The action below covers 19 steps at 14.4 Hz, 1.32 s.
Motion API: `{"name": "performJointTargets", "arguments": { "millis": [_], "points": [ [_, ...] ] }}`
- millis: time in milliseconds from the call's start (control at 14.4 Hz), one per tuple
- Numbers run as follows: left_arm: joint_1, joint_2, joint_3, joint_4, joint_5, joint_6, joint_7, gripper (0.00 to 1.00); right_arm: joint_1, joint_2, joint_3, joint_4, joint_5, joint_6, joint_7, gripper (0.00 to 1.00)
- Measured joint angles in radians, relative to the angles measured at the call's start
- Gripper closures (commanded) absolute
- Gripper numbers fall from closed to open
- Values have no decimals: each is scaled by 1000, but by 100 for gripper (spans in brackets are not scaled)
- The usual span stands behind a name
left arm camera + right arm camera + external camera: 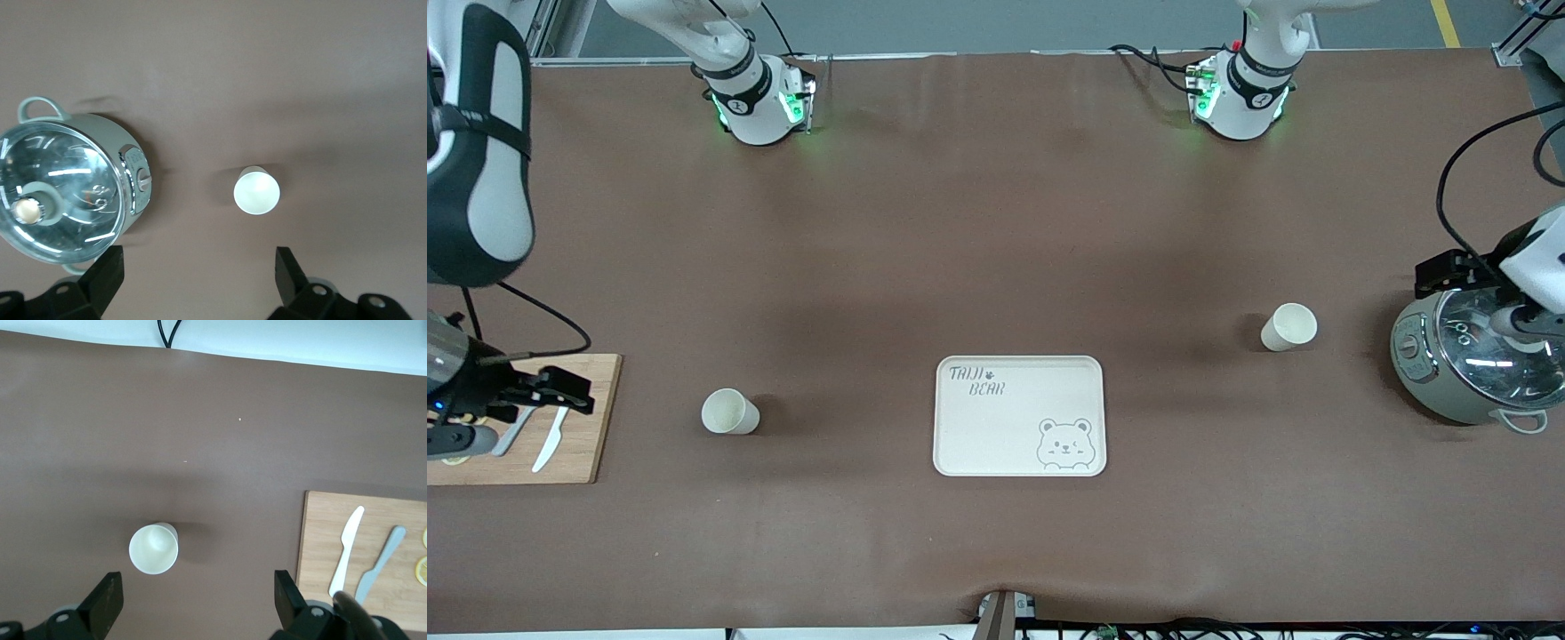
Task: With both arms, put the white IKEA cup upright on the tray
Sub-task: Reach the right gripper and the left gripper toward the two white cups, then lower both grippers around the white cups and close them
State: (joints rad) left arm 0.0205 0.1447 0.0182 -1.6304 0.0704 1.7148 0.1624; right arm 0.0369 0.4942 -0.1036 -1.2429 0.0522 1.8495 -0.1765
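— What covers the table? 
— A brown mat (996, 222), grey floor at frame top. The tray (996, 427) lies lower centre, two white cups (730, 412) (1288, 326) flanking it.

— And the grippers? 
— The left gripper (200, 280) and right gripper (197, 603) both hang spread, grasping nothing, at opposite frame edges.

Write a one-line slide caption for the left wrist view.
Left gripper, jaws open, hangs above the brown table between an upright white cup and a glass-lidded cooker.

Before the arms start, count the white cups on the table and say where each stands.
2. One white cup stands between the tray and the cutting board, toward the right arm's end. The other cup stands beside the cooker, toward the left arm's end. None seems hidden.
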Motion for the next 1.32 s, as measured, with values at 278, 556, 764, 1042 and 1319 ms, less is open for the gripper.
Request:
{"name": "performJointTargets", "arguments": {
  "millis": [278,556,764,1042,1319],
  "points": [
    [60,-104,0,-280,-32,178,71,0,3,44,1,-13,2,47,-7,0],
    [113,-144,1,-449,-59,309,142,0,-1,101,-1,-16,7,118,-57,0],
    [130,-144,1,-566,-78,454,168,0,-12,136,-4,-19,53,158,-119,0],
    [130,-138,-4,-645,-84,593,168,0,-17,178,-4,-23,61,206,-171,0],
    [128,-100,-41,-688,-148,725,167,0,-12,190,0,-61,63,227,-186,0]
  ]
}}
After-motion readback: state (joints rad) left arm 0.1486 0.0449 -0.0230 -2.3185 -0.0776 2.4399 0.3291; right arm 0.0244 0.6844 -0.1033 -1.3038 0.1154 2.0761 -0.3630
